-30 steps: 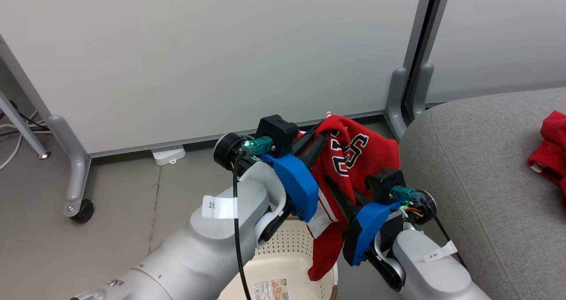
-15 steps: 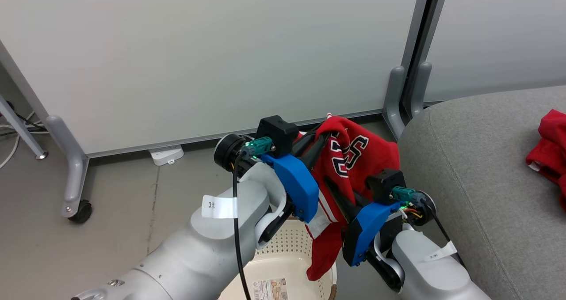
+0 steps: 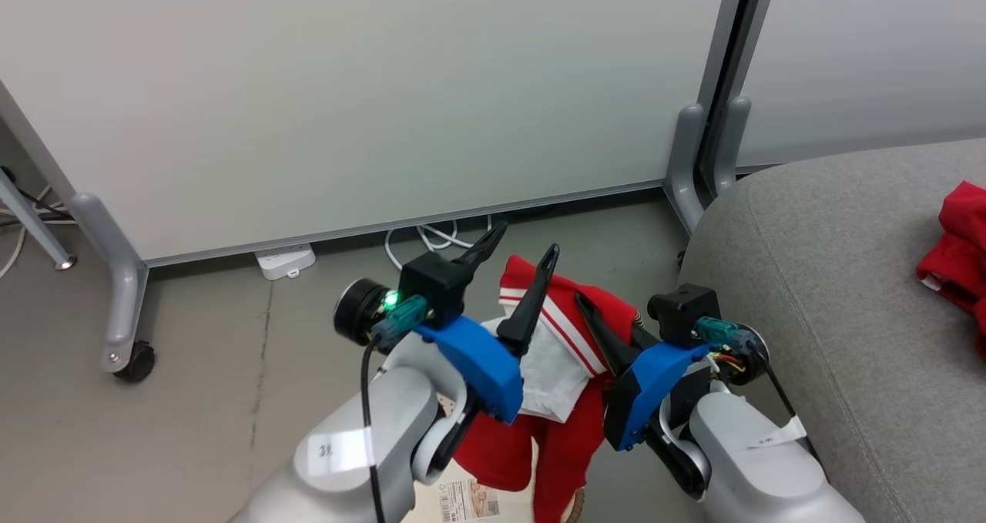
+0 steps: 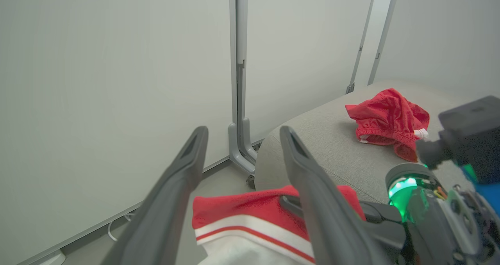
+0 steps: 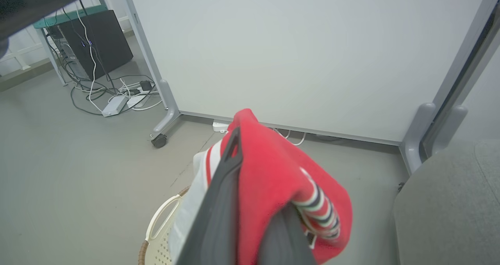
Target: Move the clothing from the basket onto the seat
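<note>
White partition panels, grey floor. Right gripper (image 3: 593,323) is clamped on the jersey (image 3: 566,338), which dangles below it over the basket (image 5: 150,233). The seat (image 3: 809,276) is just off to its right. Left gripper (image 3: 526,239) gapes wide, holding nothing.

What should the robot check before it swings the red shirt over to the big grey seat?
1. The right gripper pinches the shirt: ok.
2. The left gripper is open, with nothing between its fingers: ok.
3. The shirt's hanging end is out of the basket: cannot tell.
4. The seat has bare room beside the other red garment: ok.
</note>
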`<state>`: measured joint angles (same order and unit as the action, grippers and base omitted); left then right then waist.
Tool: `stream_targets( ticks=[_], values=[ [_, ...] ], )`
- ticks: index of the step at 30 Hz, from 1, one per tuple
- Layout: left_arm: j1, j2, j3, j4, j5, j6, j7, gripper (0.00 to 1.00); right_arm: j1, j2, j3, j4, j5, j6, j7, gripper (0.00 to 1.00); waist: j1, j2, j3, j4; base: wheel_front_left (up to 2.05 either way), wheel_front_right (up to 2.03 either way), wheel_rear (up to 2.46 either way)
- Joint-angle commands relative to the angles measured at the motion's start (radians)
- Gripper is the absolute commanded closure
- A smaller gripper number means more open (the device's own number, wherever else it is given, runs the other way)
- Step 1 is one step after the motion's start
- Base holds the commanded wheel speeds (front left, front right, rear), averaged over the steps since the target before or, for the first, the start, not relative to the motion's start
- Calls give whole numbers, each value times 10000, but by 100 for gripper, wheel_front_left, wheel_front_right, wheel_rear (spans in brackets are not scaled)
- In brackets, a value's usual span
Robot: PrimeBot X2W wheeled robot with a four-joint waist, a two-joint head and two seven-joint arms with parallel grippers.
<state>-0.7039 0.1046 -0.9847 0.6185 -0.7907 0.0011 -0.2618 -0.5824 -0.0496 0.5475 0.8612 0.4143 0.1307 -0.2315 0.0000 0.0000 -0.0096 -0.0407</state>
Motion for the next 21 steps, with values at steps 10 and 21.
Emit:
stream_targets(
  ticks=[10, 21],
  values=[
    [3224, 779, 2802, -2357, 2312, -220, -46, 0, 202, -18, -631, -522, -460, 3, -203, 100, 0, 0, 32, -20, 0, 0, 0],
    [5550, 651, 5083, -3444, 3944, -736, -48, 0, 629, -166, -1195, -1191, -816, 3, 62, 100, 0, 0, 27, -30, 0, 0, 0]
  ],
)
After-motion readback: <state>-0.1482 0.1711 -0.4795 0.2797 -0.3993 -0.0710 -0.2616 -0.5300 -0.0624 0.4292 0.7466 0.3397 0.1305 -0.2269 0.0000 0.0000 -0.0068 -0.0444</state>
